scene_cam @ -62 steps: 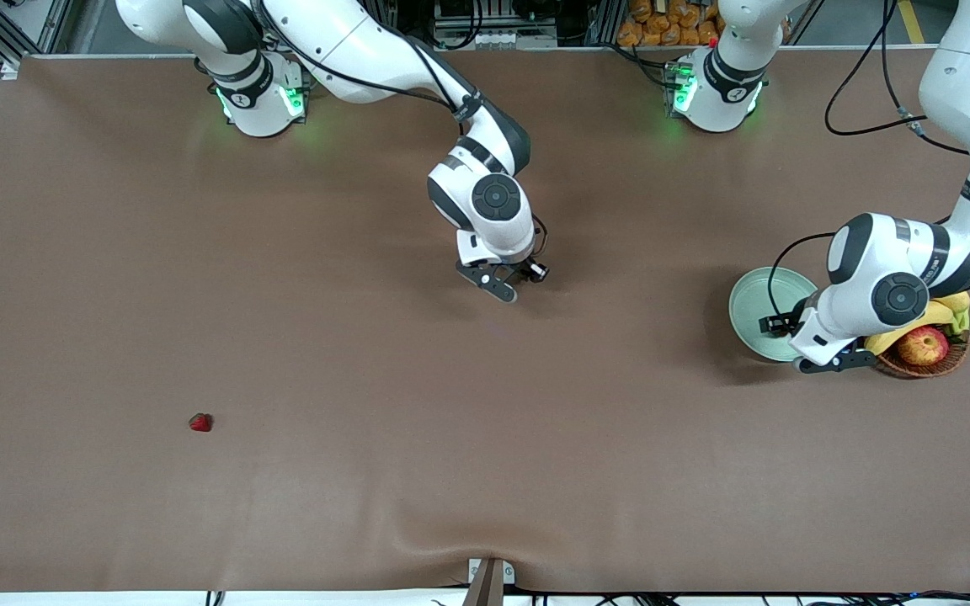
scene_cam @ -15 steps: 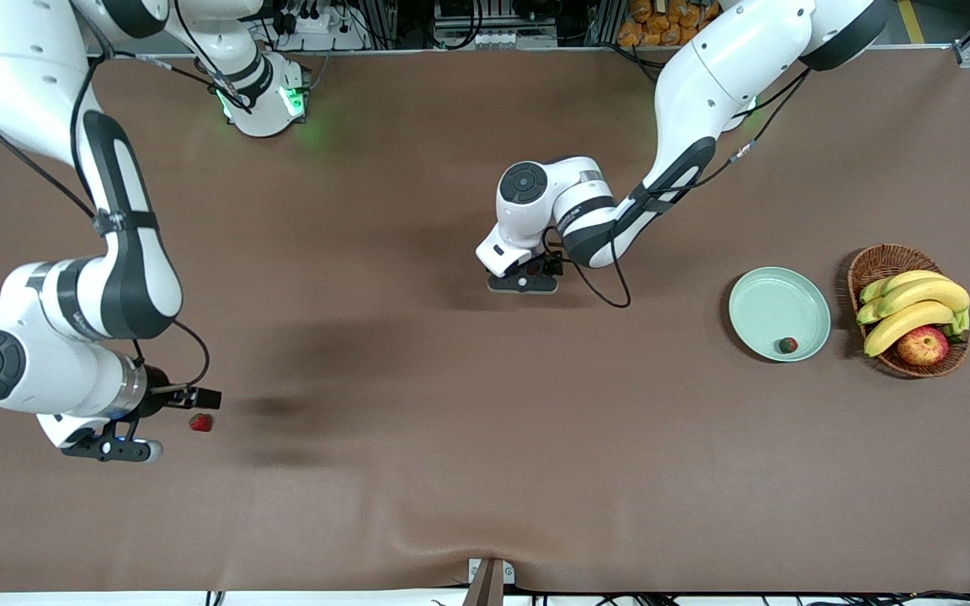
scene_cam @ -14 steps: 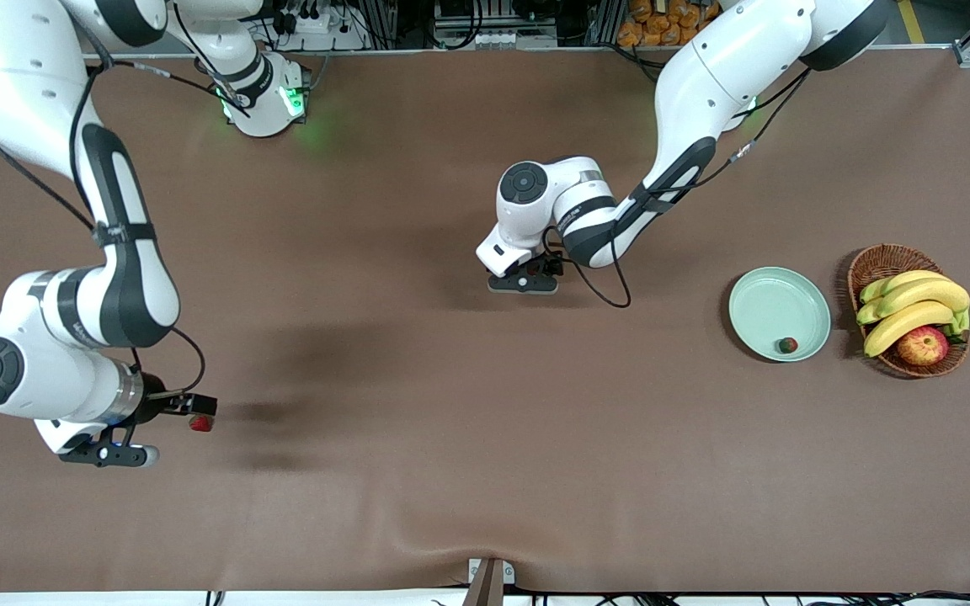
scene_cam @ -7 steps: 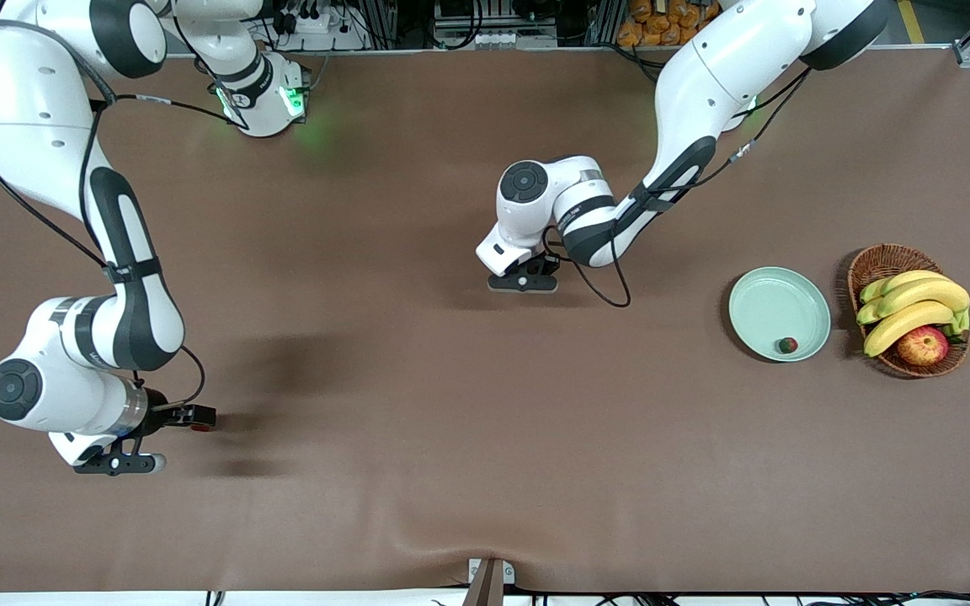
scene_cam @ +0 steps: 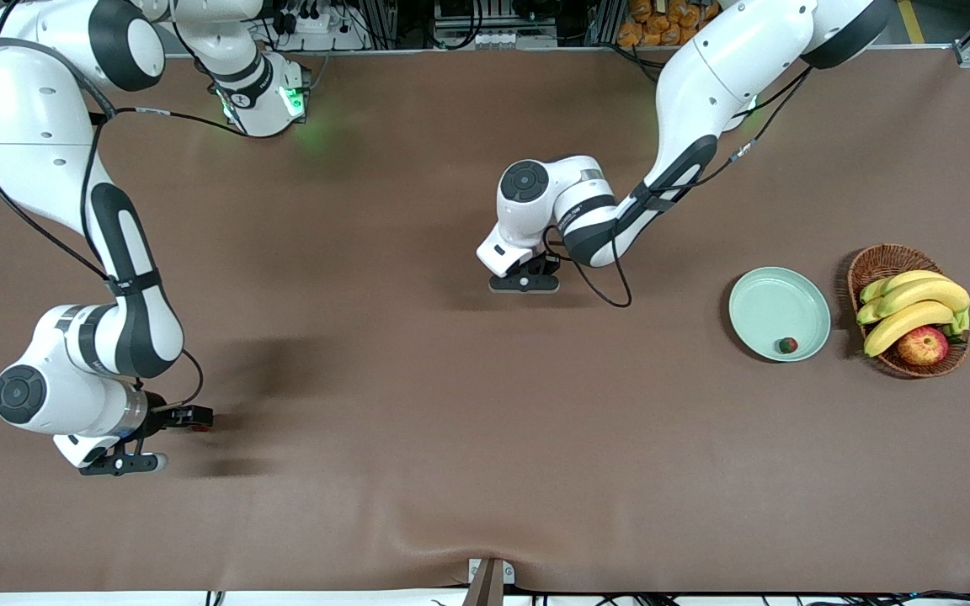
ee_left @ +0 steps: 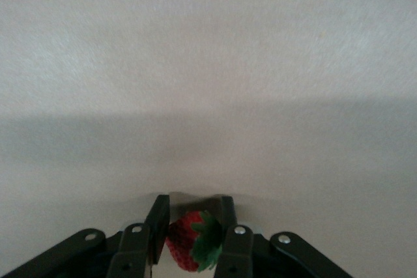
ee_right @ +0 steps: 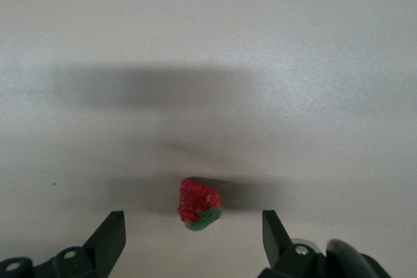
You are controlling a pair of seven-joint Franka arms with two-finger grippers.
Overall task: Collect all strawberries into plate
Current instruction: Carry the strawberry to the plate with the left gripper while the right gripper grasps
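The pale green plate (scene_cam: 775, 296) lies beside the wicker basket and holds one strawberry (scene_cam: 786, 344) near its rim. My left gripper (scene_cam: 523, 284) is low over the middle of the table, shut on a second strawberry (ee_left: 186, 242), which is hidden in the front view. My right gripper (ee_right: 192, 216) is open and low at the right arm's end of the table. A third strawberry (ee_right: 199, 205) lies on the table below its fingers and touches neither. The wrist's black parts almost hide that berry in the front view.
A brown wicker basket (scene_cam: 879, 259) with bananas (scene_cam: 914, 303) and a red-yellow apple (scene_cam: 923, 346) stands at the left arm's end, next to the plate. A fold in the brown cloth (scene_cam: 451, 547) shows near the front edge.
Over the last second my right gripper has come down towards the strawberry, which its wrist now covers in the front view. My left gripper has stayed in place over the table's middle.
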